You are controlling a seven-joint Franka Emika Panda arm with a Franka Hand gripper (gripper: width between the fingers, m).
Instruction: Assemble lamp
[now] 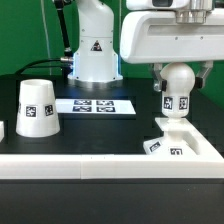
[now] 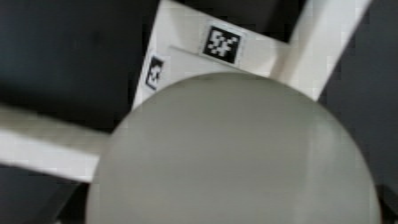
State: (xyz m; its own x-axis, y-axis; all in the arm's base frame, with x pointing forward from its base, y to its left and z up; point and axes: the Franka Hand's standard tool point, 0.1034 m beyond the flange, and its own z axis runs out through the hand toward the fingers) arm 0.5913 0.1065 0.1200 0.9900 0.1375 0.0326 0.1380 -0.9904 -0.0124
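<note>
My gripper [image 1: 177, 88] is shut on the ball-shaped bulb [image 1: 178, 80] and holds it, its tagged stem pointing down into the flat stepped base [image 1: 184, 141] at the exterior view's right. In the wrist view the bulb [image 2: 240, 155] fills most of the picture as a grey dome, with the base [image 2: 214, 55] and its tags behind it. The dark fingertips show at the bulb's two sides there. The tapered shade [image 1: 37, 107] stands upright on the table at the exterior view's left.
The marker board [image 1: 94, 106] lies flat on the dark table behind the middle. A white rail [image 1: 80, 165] runs along the table's front edge. The arm's white pedestal [image 1: 92, 50] stands at the back.
</note>
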